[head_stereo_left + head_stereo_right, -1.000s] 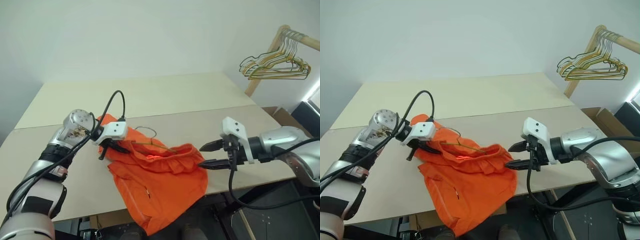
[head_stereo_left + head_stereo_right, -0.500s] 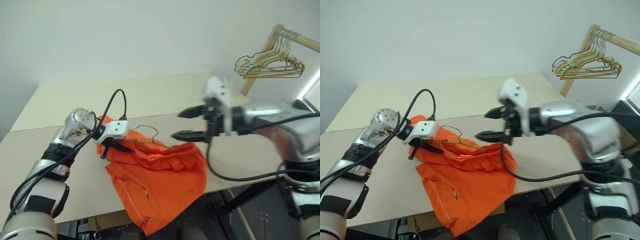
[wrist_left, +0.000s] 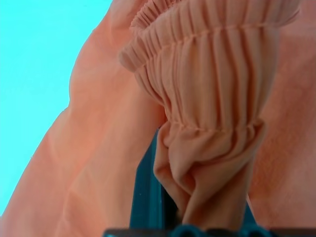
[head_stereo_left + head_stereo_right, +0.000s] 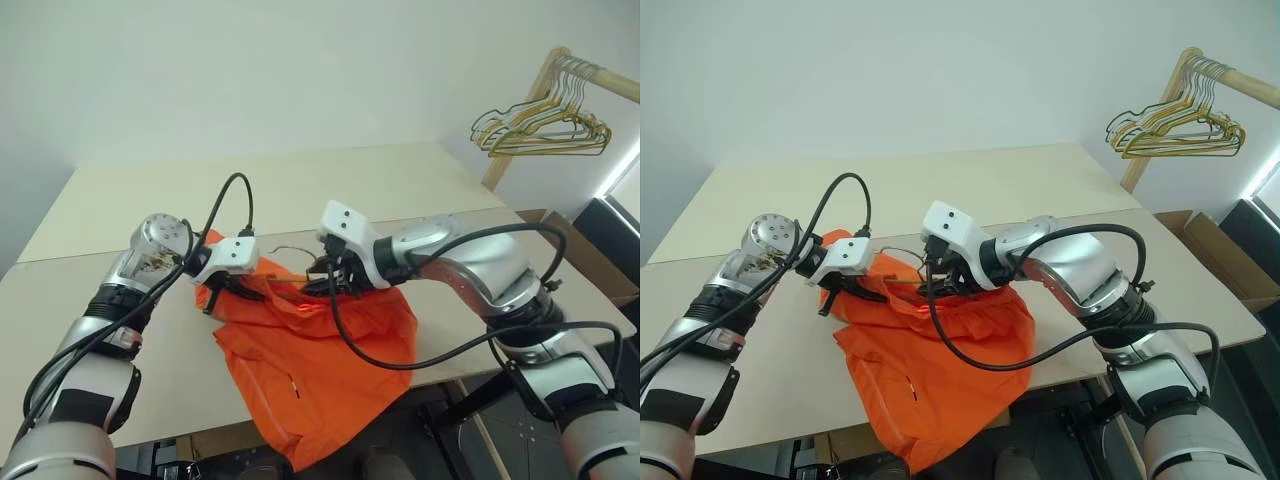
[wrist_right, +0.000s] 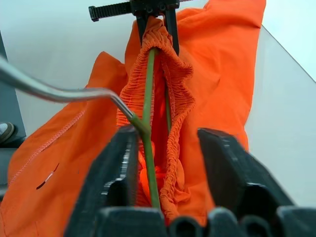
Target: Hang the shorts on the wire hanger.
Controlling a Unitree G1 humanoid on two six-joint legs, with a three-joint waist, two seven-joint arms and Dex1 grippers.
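step: threading wire hanger (image 5: 148, 94) into shorts (image 4: 320, 350) waistband on table (image 4: 420, 190) | left gripper (image 4: 225, 290) clamped on waistband | right gripper (image 5: 165, 173) parted astride hanger | next: pinch wire, seat it level

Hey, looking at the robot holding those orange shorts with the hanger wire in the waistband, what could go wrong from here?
1. The right hand straddles both the wire hanger and the gathered waistband, so closing may pinch fabric along with wire.
2. The shorts droop over the table edge; their weight could drag them off the thin wire.
3. The left hand grips just a small bunch of waistband, which might slip.
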